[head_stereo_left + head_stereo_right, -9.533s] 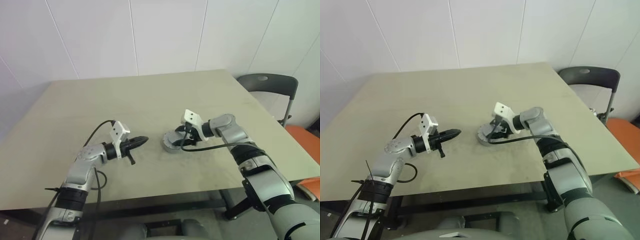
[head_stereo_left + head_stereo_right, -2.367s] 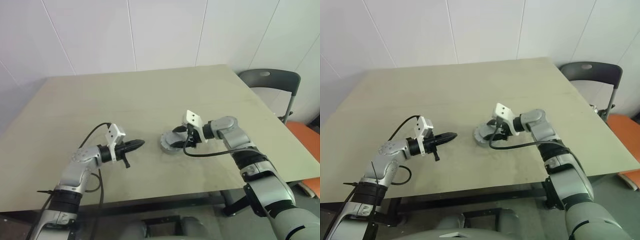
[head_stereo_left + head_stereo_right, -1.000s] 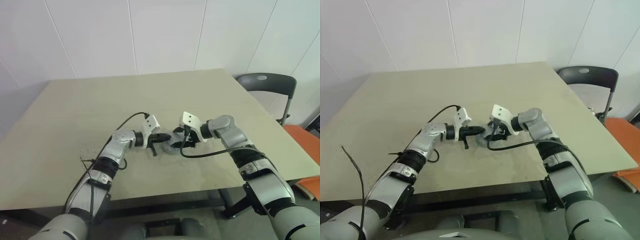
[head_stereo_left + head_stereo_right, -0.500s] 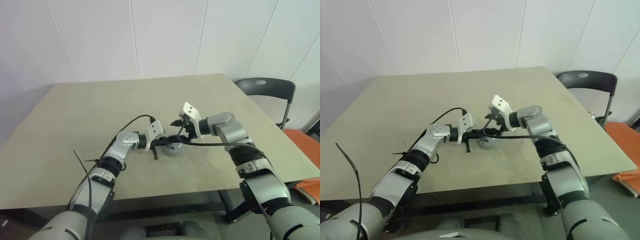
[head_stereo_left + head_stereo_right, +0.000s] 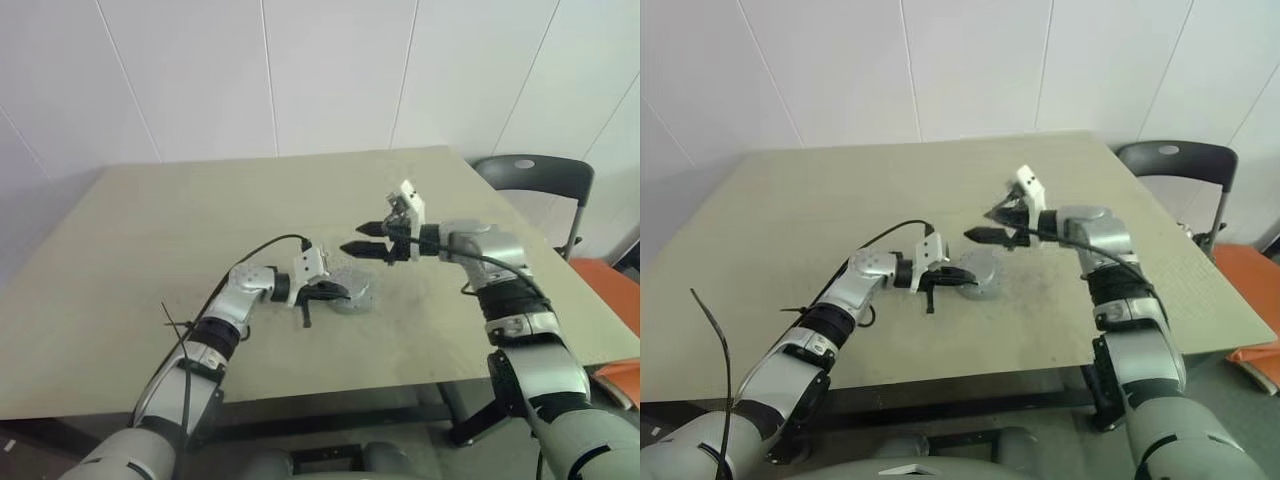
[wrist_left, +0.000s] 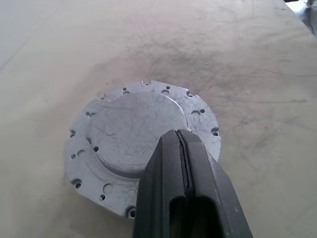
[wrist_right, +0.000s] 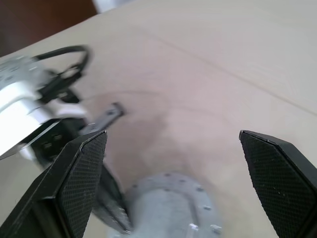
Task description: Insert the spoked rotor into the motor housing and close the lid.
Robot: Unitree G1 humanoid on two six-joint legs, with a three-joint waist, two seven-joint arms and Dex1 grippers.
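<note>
Table (image 5: pixel 150 230): beige, bears the whole work. A chair (image 5: pixel 530 180) stands past its 3 o'clock edge.

Lid (image 6: pixel 141 141): grey metal disc with a raised middle and holes round its rim, flat on the stack near the table's centre. Housing and rotor are presumably beneath it, hidden.

Step in hand, as judged: closing the lid; the disc looks seated. Next move likely calls for a press or check that it sits flush all round.

Left gripper (image 6: pixel 182 148): fingers clenched together, empty, tip over the lid's rim; contact cannot be told.

Right gripper (image 5: pixel 363 239): fingers spread wide, holding nothing, raised clear of the lid at its 2 o'clock.
</note>
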